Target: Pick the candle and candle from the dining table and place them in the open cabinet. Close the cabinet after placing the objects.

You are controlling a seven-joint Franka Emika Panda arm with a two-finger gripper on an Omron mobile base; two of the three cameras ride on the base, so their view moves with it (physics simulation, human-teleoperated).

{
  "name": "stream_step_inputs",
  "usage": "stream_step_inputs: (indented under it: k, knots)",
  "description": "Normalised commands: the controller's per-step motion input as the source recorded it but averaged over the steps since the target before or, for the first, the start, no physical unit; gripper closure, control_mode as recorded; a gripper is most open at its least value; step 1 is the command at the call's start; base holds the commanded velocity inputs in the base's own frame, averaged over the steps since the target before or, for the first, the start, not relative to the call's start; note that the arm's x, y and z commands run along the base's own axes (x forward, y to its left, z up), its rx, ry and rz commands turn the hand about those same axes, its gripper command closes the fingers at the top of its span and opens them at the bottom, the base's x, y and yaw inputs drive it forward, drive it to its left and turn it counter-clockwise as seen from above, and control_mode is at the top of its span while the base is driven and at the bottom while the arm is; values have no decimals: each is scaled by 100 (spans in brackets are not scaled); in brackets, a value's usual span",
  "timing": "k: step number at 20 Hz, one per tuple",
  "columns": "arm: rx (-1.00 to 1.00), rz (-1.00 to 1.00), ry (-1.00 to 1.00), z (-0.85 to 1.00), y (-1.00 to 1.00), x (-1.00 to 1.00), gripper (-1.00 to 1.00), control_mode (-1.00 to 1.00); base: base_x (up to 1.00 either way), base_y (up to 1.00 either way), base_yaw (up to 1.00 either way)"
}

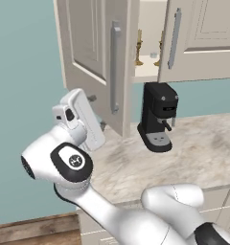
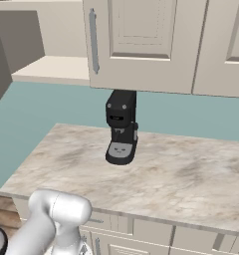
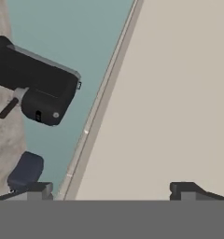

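cabinet shelf (image 1: 146, 72): cream, inside the open wall cabinet; two brass candlesticks stand on it, left candle (image 1: 138, 48) and right candle (image 1: 159, 50), near each other, apart, both upright.
counter (image 1: 203, 148): beige grey-veined marble below the cabinet, on cream cupboards.
on counter: black coffee machine (image 1: 158, 116), upright, near the back wall, under the shelf.

The white arm rises from the base, folds at a dark-capped elbow and reaches up and forward. Its hand (image 3: 111, 189) has both fingers (image 3: 39, 189) spread wide, holding nothing.
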Motion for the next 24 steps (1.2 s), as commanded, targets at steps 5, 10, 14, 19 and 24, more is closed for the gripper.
stream_step_inputs:
  k: [5, 10, 14, 19, 24]
  knots:
    - [4, 0, -2, 4, -65, 18, -100, -100, 0, 0, 0]
    - [5, 2, -4, 1, -62, 27, -100, -100, 0, 0, 0]
    - [4, 5, -4, 7, -56, 38, -100, -100, 0, 0, 0]
    - [4, 8, -3, 13, -48, 44, -100, -100, 0, 0, 0]
    - [3, 10, -3, 12, -41, 45, -100, -100, 0, 0, 0]
